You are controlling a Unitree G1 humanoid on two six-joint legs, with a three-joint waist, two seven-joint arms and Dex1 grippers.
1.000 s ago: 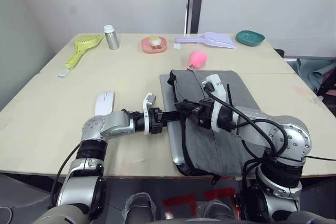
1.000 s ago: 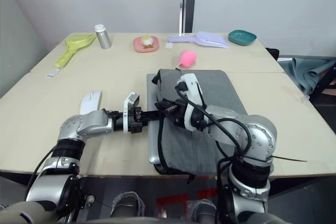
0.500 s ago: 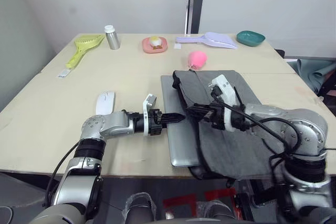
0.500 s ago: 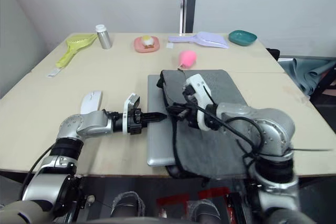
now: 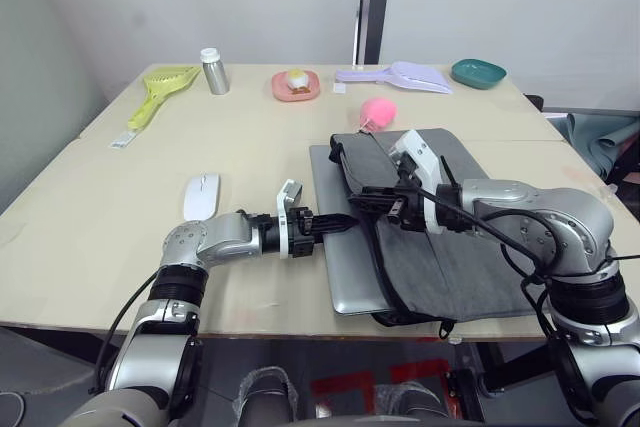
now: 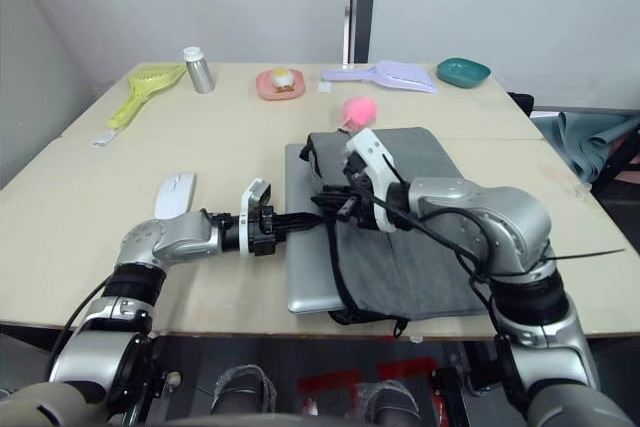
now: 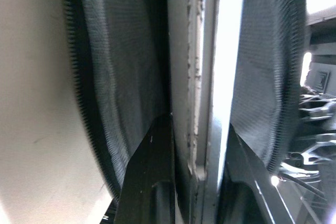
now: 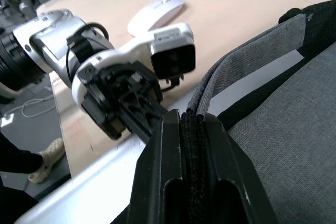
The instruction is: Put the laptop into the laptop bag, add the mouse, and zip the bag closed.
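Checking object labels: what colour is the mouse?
White; the mouse shows best in the left eye view.

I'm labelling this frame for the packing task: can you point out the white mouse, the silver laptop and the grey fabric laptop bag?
small white oval mouse (image 5: pixel 200 194), left eye view, middle of its top shell.
thin silver-grey laptop (image 5: pixel 352 272), left eye view, bare lid left of the bag.
grey fabric laptop bag (image 5: pixel 470 257), left eye view, upper panel.

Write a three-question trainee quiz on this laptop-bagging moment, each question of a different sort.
1. True or false: the mouse is already inside the laptop bag.
2. What does the right gripper clamp? A) the bag's black edge B) the pink plush toy C) the mouse
3. Fill in: the left gripper holds the ___ by its edge.

Key: 1 false; 2 A; 3 laptop.
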